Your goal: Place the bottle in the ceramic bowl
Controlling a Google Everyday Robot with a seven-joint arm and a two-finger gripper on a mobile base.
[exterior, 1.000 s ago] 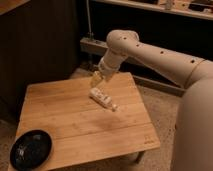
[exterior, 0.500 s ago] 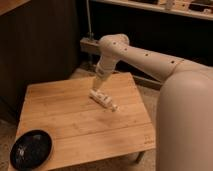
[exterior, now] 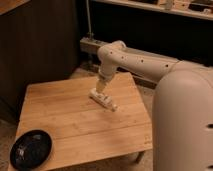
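Two risks stand out. One bottle lies on its side near the middle of the wooden table, with the gripper right over its far end (whether it is open, closed or already gripping cannot be told). A hold so near one end could let the bottle swing or slip out. The bowl sits well apart at the table's front left corner, close to the edge, so a hard drop might nudge it off
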